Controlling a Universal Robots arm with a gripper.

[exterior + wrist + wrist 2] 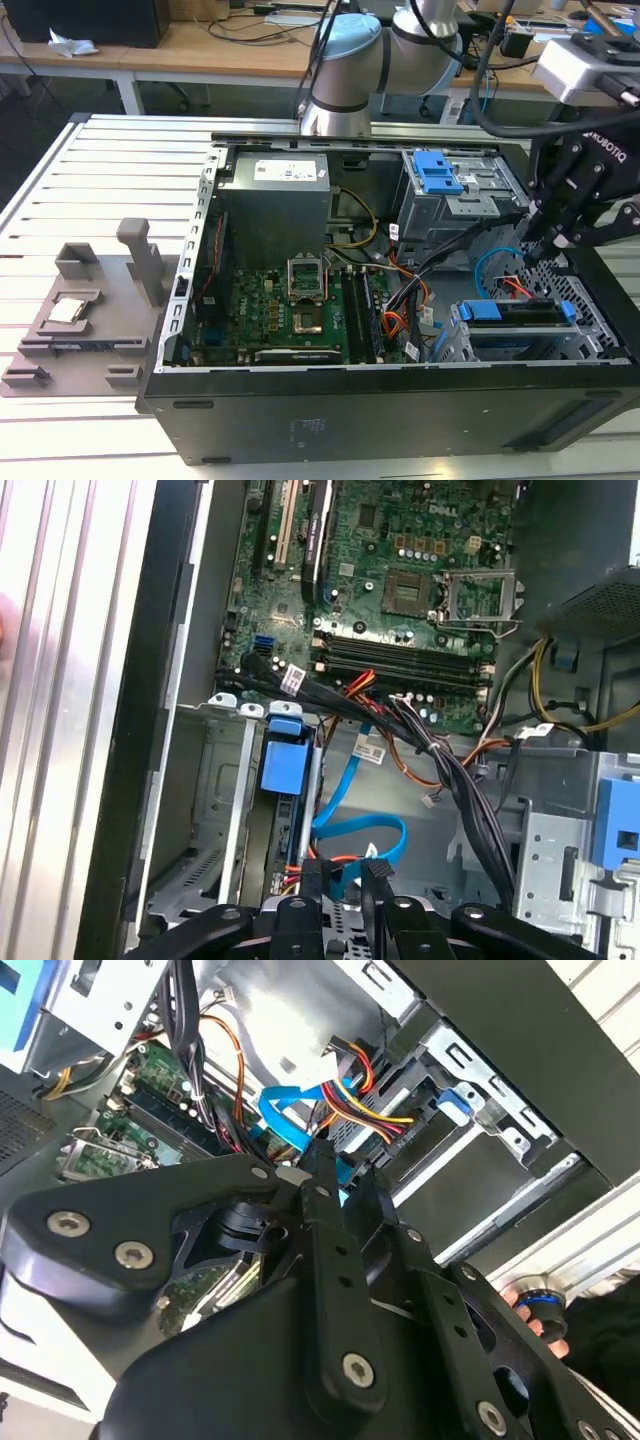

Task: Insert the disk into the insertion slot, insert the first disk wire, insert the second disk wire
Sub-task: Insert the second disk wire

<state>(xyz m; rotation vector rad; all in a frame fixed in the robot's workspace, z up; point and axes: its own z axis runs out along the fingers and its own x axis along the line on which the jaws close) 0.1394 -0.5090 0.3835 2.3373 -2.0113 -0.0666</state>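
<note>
The disk sits in the slot, at the case's corner on the exterior view's right. The tool hangs just above it, tips part open near a blue cable; what it pinches, if anything, cannot be told. A plug should go straight in, gently.

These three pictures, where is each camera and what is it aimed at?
Exterior view: off the arm, looking down into the open computer case; the arm and gripper show above the disk.
First wrist view: on the arm, looking past the fingers at the motherboard.
Second wrist view: on the arm, behind the gripper.
Both wrist views share the light blue cable.
</note>
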